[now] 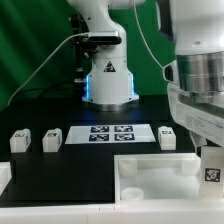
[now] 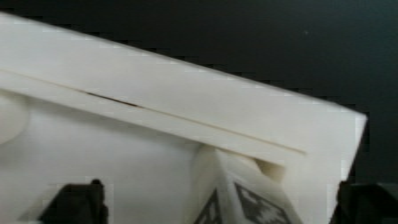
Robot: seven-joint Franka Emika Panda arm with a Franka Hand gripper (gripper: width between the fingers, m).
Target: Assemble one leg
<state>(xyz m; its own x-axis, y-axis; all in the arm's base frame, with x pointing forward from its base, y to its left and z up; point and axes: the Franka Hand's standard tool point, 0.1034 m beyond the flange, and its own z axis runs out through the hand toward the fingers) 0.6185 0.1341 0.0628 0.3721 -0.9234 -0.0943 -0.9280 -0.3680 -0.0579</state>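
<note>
The gripper [image 2: 221, 205] is open, with its dark fingers [image 2: 75, 205] far apart. One leg [image 2: 240, 195], a small white block with a black-and-white tag, stands between them, with a gap to each finger. It sits on the large white tabletop [image 2: 160, 110], just inside the raised rim near a corner. In the exterior view this leg [image 1: 212, 168] is at the tabletop's [image 1: 150, 178] right end, under the arm's hand. Three more legs lie on the black table: two on the left [image 1: 19, 141] [image 1: 52, 139] and one on the right [image 1: 167, 136].
The marker board [image 1: 110, 133] lies flat between the loose legs, in front of the robot base [image 1: 108, 80]. The arm's white and grey wrist [image 1: 200, 80] fills the exterior view's right side. A white part [image 1: 4, 180] shows at the left edge.
</note>
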